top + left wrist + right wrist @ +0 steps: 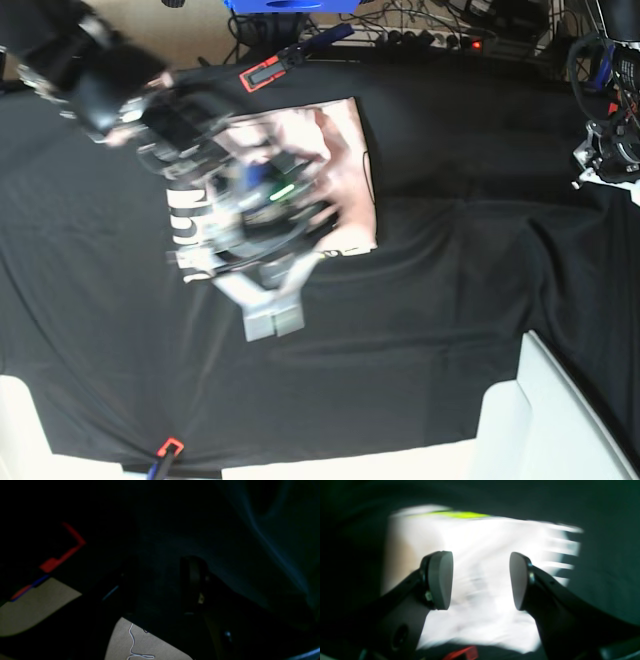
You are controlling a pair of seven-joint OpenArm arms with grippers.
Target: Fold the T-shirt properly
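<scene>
One black table cloth [450,300], wrinkled, red clamps [262,73]

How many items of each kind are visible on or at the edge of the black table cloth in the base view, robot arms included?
T-shirt: 1
Black table cloth: 1
Red clamps at the cloth's edge: 3, one at the near edge
Robot arms: 2, the right one blurred over the shirt with its claw open, the left one off to the side
Total: 7
</scene>
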